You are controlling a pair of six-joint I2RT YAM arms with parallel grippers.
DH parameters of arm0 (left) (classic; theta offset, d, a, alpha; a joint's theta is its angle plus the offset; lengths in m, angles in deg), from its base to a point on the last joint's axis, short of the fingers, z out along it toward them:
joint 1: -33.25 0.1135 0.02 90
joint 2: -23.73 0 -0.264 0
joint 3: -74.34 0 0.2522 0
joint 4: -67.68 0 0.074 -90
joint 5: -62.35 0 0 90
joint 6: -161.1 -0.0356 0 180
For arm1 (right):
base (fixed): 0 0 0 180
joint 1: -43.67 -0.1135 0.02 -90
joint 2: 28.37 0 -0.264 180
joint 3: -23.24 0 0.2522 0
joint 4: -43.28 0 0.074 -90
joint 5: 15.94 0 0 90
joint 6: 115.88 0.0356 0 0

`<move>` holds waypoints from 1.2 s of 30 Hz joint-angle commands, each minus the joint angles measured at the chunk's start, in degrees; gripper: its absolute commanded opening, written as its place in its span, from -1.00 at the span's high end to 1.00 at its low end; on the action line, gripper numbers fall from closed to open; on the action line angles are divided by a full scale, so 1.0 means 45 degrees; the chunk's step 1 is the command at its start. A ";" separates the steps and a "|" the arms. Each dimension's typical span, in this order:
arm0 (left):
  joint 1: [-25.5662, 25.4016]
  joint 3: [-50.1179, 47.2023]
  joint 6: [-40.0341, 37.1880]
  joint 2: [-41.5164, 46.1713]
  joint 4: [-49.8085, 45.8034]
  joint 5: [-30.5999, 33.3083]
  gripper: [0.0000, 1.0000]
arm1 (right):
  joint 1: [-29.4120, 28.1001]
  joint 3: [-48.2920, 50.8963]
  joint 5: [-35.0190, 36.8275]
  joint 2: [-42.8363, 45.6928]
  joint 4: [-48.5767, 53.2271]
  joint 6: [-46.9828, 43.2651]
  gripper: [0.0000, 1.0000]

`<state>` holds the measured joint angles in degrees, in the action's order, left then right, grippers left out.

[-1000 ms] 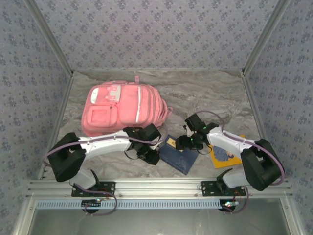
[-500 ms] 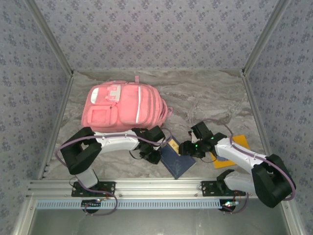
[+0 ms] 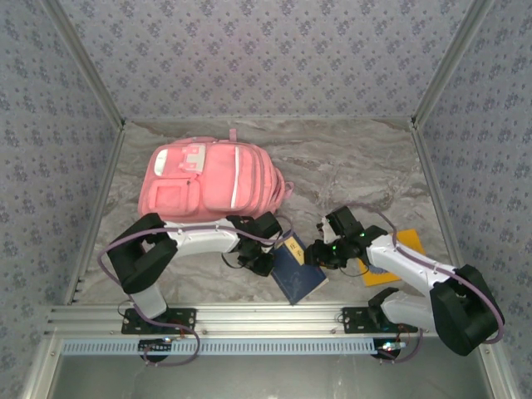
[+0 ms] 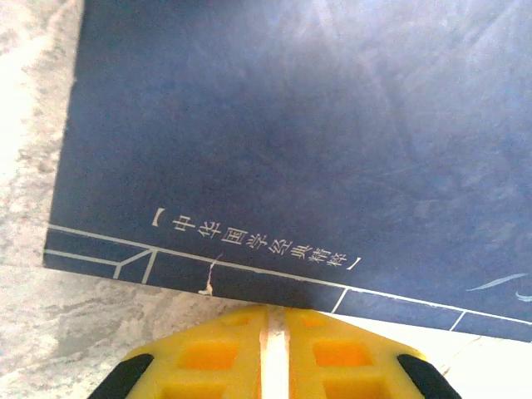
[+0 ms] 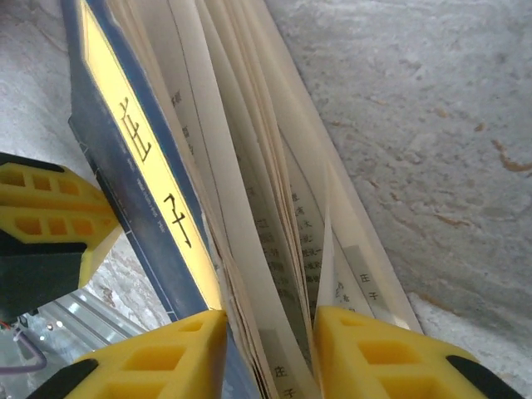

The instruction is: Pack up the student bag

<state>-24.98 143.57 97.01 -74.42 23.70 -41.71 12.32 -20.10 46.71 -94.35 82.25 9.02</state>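
The student bag [image 3: 208,179], a large pink backpack, lies flat at the back left of the table. A dark blue book [image 3: 298,270] with a yellow title strip lies in front of it, between my two grippers. My left gripper [image 3: 264,259] is shut, and its yellow fingertips [image 4: 241,320] press against the book's [image 4: 291,125] edge. My right gripper [image 3: 320,253] has its fingers on both sides of a fanned bundle of the book's pages [image 5: 249,208]. It [image 5: 270,320] is closing on them, and that side of the book is raised off the table.
A yellow-covered booklet [image 3: 403,249] lies under my right forearm at the right. Patterned walls enclose the marble table [image 3: 349,166] on three sides. A metal rail [image 3: 266,320] runs along the near edge. In the right wrist view my left gripper's fingers [image 5: 50,208] show beyond the book.
My right gripper is closing from wide open onto the book's pages, and the book has shifted a little left. The left arm's elbow swung in earlier, then barely moved.
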 commanded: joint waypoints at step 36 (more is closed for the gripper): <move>0.3853 -0.1270 0.5979 0.4200 0.4761 -0.3202 -0.10 | 0.3533 0.1605 -0.4681 0.2524 -0.7469 0.5768 0.92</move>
<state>-8.28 137.32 118.85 -54.49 39.83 -53.58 27.79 -12.87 29.57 -85.36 55.54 30.59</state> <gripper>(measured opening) 0.546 0.056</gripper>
